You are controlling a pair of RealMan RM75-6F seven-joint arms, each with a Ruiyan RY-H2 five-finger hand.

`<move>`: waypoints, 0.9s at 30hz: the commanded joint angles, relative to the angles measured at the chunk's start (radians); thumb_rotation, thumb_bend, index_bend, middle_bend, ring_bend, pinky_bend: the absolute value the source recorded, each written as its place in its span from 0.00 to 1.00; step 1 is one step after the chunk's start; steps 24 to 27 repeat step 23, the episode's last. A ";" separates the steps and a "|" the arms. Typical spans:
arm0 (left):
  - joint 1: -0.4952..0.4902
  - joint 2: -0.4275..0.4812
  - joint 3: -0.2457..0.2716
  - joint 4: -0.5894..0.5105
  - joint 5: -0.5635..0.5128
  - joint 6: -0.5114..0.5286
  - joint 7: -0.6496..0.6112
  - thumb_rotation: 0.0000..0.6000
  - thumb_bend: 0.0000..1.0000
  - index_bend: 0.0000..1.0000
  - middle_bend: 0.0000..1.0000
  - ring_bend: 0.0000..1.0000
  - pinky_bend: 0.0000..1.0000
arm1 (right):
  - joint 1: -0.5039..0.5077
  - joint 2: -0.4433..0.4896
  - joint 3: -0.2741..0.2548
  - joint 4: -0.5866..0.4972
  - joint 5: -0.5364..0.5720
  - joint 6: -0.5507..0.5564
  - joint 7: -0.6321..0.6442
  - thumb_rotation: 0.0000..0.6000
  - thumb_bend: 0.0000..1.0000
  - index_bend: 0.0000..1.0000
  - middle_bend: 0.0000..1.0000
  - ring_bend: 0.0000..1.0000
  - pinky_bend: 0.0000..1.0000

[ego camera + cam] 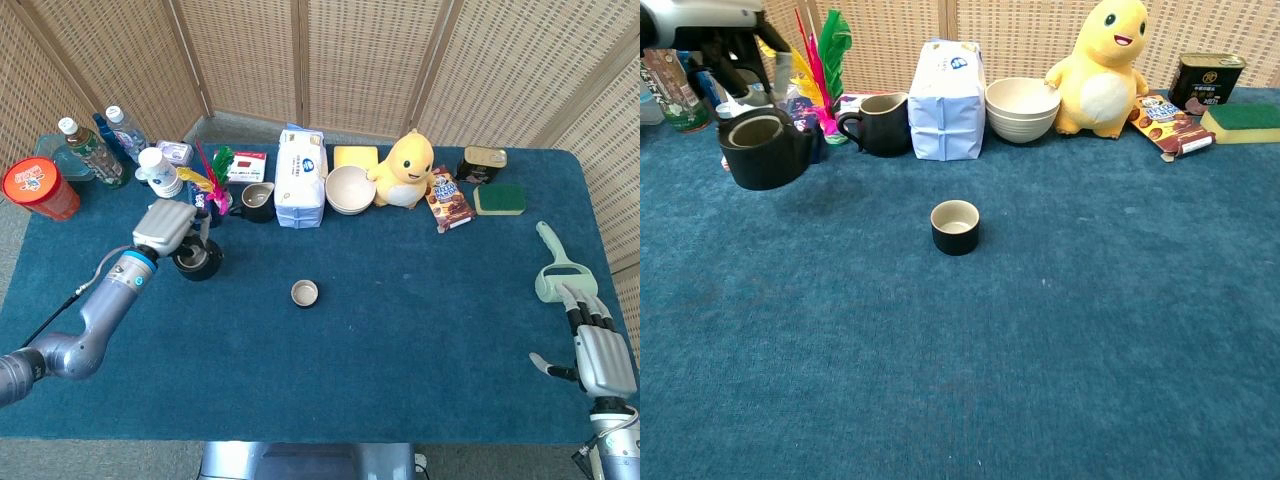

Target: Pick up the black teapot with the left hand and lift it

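The black teapot (762, 152) hangs above the blue cloth, lidless, its pale inside showing. My left hand (715, 22) grips its wire handle from above. In the head view the teapot (196, 259) sits just right of my left hand (165, 229), in front of the feathers. My right hand (597, 352) is held above the table's right edge with its fingers extended and nothing in it; the chest view does not show it.
A small black cup (955, 227) stands mid-table. Along the back are a dark pitcher (878, 124), tissue pack (947, 87), stacked bowls (1022, 108), yellow duck toy (1103, 66), snack packet (1166, 122), tin (1205, 79), sponge (1243, 118), feathers (820, 55), paper cups and bottles (92, 150).
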 commanded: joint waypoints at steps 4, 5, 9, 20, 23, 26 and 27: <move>-0.052 -0.002 0.036 -0.076 -0.015 0.019 0.084 1.00 0.64 0.75 0.91 0.74 0.87 | -0.001 0.003 0.000 -0.002 -0.001 0.001 0.007 1.00 0.00 0.00 0.00 0.00 0.00; -0.058 -0.005 0.039 -0.084 -0.028 0.024 0.096 1.00 0.63 0.75 0.91 0.74 0.87 | -0.001 0.004 0.000 -0.003 -0.001 0.001 0.009 1.00 0.00 0.00 0.00 0.00 0.00; -0.094 -0.029 0.058 -0.107 -0.079 0.054 0.175 1.00 0.63 0.75 0.91 0.74 0.87 | -0.003 0.010 0.002 -0.004 -0.002 0.003 0.022 1.00 0.00 0.00 0.00 0.00 0.00; -0.165 -0.092 0.102 -0.150 -0.181 0.144 0.333 1.00 0.59 0.75 0.91 0.73 0.87 | -0.003 0.021 0.004 -0.004 -0.004 0.003 0.048 1.00 0.00 0.00 0.00 0.00 0.00; -0.177 -0.103 0.109 -0.152 -0.203 0.159 0.352 1.00 0.59 0.75 0.91 0.73 0.87 | -0.004 0.022 0.004 -0.004 -0.006 0.004 0.051 1.00 0.00 0.00 0.00 0.00 0.00; -0.177 -0.103 0.109 -0.152 -0.203 0.159 0.352 1.00 0.59 0.75 0.91 0.73 0.87 | -0.004 0.022 0.004 -0.004 -0.006 0.004 0.051 1.00 0.00 0.00 0.00 0.00 0.00; -0.177 -0.103 0.109 -0.152 -0.203 0.159 0.352 1.00 0.59 0.75 0.91 0.73 0.87 | -0.004 0.022 0.004 -0.004 -0.006 0.004 0.051 1.00 0.00 0.00 0.00 0.00 0.00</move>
